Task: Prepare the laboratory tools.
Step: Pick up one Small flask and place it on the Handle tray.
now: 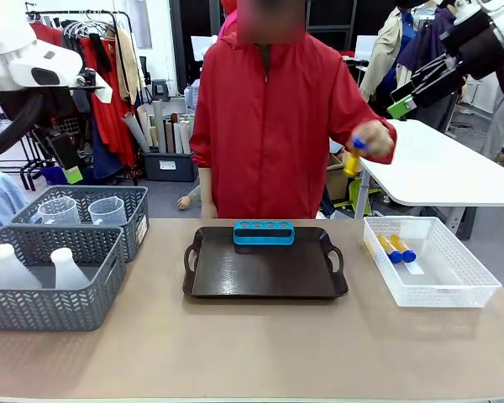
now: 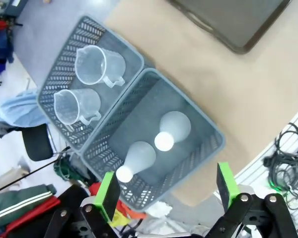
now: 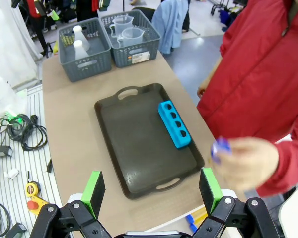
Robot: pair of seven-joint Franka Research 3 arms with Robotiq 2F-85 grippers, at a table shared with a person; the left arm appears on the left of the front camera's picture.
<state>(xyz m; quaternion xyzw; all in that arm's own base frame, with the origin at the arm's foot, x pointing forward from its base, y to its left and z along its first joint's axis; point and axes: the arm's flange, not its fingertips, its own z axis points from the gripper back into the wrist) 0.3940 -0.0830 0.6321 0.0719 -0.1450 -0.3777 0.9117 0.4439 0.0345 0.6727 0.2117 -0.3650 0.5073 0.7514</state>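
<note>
The person in a red jacket holds a blue-capped orange tube [image 1: 353, 156] up in one hand, behind the table's far right. Two more tubes [image 1: 395, 248] lie in the white basket [image 1: 454, 290]. Two white conical flasks [image 2: 174, 130] stand in the near grey basket [image 1: 59, 306], and two clear beakers [image 2: 97, 65] in the grey basket [image 1: 139, 220] behind it. My left gripper [image 2: 168, 191] hangs open high above the flasks. High up to the right of the tray, my right gripper [image 3: 152, 191] is open too, nothing between its fingers.
A dark tray [image 1: 265, 281] lies mid-table with a blue tube rack [image 1: 264, 232] on its far edge. A white table [image 1: 454, 168] stands behind on the right. Cables [image 3: 20, 131] lie on the floor by the table's side.
</note>
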